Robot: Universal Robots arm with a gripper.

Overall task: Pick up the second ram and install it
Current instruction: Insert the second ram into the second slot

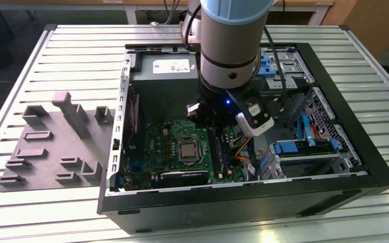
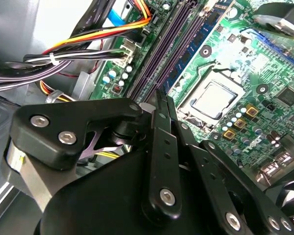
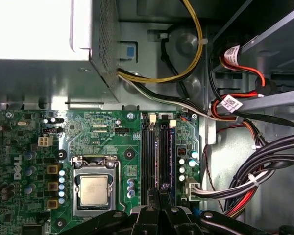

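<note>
1. Inside the open computer case (image 1: 235, 200), the arm (image 1: 230, 55) reaches straight down, with its wrist upright over the green board (image 3: 95, 132).
2. The fingers (image 2: 159, 142) are drawn narrow, almost together. I cannot tell whether anything thin is pinched between them.
3. One memory stick (image 3: 170, 147) stands seated in its slot, and the fingers hang over the neighbouring slot (image 3: 162, 147) just beside it. The second stick is probably there, though I cannot pick it out.
4. By my judgement the step in hand is the installing. Seating calls for a straight, even push along the slot.
</note>
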